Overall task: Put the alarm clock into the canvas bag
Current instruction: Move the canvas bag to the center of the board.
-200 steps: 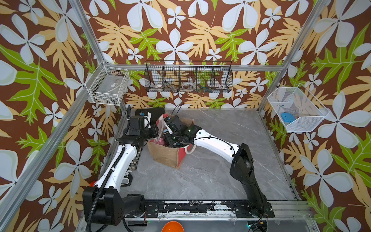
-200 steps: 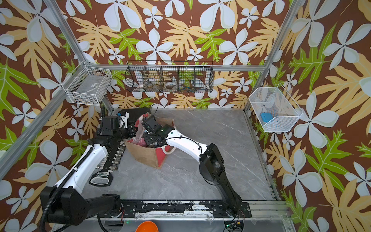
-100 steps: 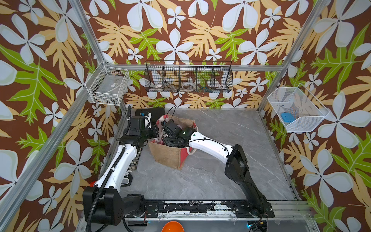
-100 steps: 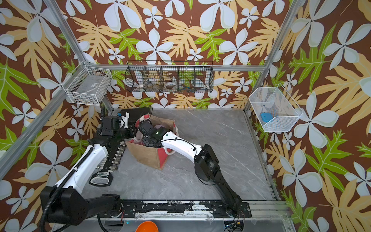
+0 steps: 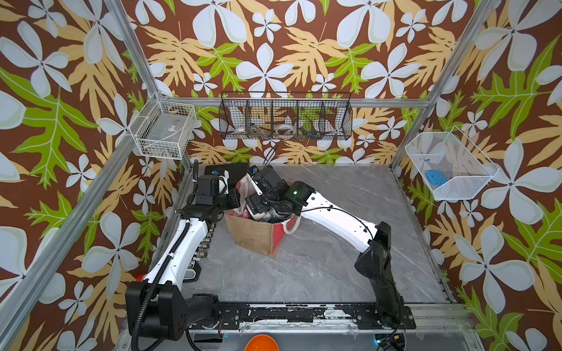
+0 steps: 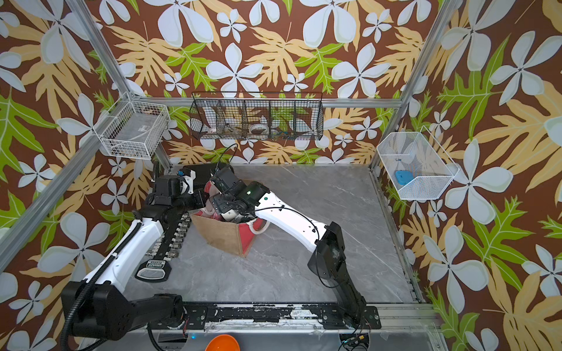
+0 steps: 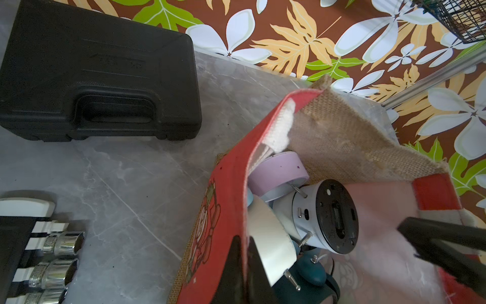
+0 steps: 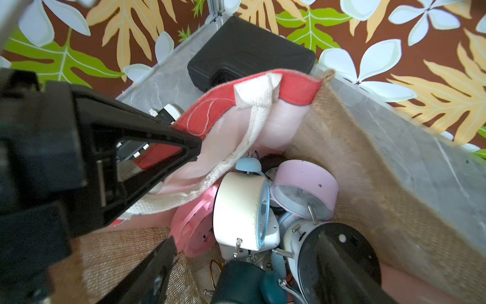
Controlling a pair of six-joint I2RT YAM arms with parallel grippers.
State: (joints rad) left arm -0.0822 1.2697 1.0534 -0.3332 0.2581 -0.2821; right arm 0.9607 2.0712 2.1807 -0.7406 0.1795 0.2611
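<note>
The right gripper (image 8: 185,193), jaws spread and empty over the cream alarm clock (image 8: 239,213), should lift straight out of the canvas bag (image 8: 355,171), clear of the rope handle (image 8: 252,131).

Canvas bag (image 8: 355,184) packed with clocks (image 8: 242,210); rope handle (image 8: 252,131) droops across opening

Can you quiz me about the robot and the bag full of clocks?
1. True or false: the lilac alarm clock sits on the table, outside the canvas bag.
2. What is the left tool doing? A: shut on the canvas bag's rim. B: wide open in the air. C: holding a clock.
3. Fill in: the right tool, at the bag's mouth, is ____ and grips nothing.

Key: 1 false, it lies inside; 2 A; 3 open.
</note>
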